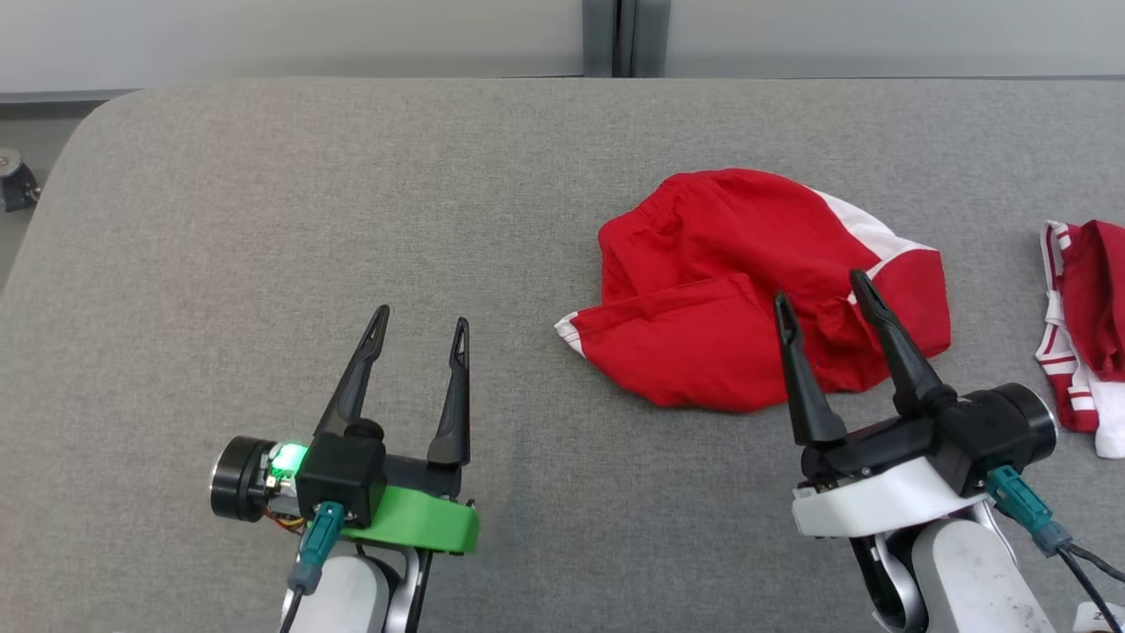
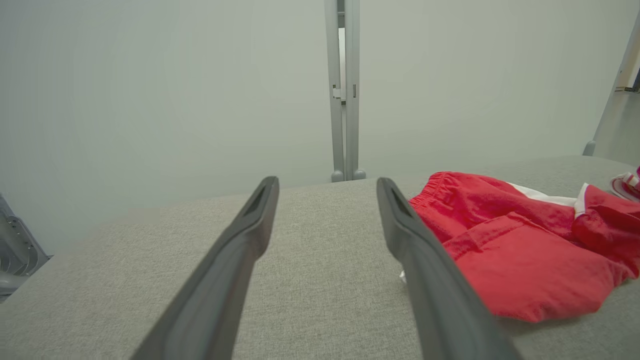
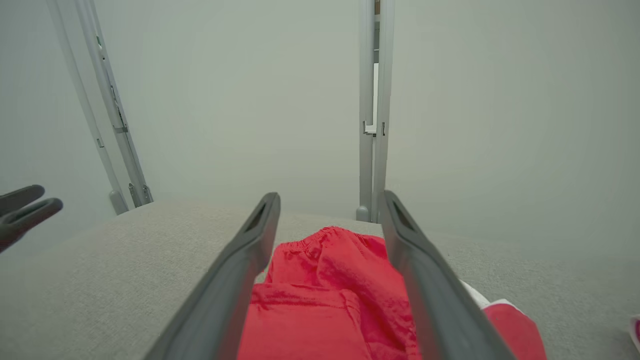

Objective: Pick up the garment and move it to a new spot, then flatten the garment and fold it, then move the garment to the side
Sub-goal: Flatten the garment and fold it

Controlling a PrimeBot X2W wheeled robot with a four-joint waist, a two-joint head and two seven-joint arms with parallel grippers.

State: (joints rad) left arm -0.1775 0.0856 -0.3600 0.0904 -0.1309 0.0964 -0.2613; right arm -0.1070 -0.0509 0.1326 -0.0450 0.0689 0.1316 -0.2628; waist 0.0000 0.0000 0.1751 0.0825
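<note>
**Q:** Where does the garment lie?

**A:** The garment (image 1: 703,299), red shorts with white side panels and a gathered waistband, lies crumpled on the grey cloth-covered table (image 1: 352,176). In the head view it is right of the table's middle. The waistband is toward the far edge. One leg, with a white stripe at its hem, points toward the robot's left. The cloth is bunched and partly folded over itself, not flat.

**Q:** What is the state of the right gripper?

**A:** The right gripper (image 1: 819,288) has its two dark fingers spread apart and is empty. In the head view its tips lie over the near right part of the garment. In the right wrist view the red cloth shows between and below the fingers. The tips do not touch the cloth.

**Q:** And the left gripper?

**A:** The left gripper (image 1: 422,318) is likewise spread and empty. It is over bare table, to the left of the garment and apart from it. In the left wrist view the shorts lie to the right of the right-hand finger.

**Q:** What else is shown?

**A:** A second garment (image 1: 1099,299), red with red-and-white striped trim, lies bunched at the right edge of the head view, apart from the shorts. Beyond the table's far edge stands a pale wall (image 1: 264,35) with a grey post (image 1: 620,35).
</note>
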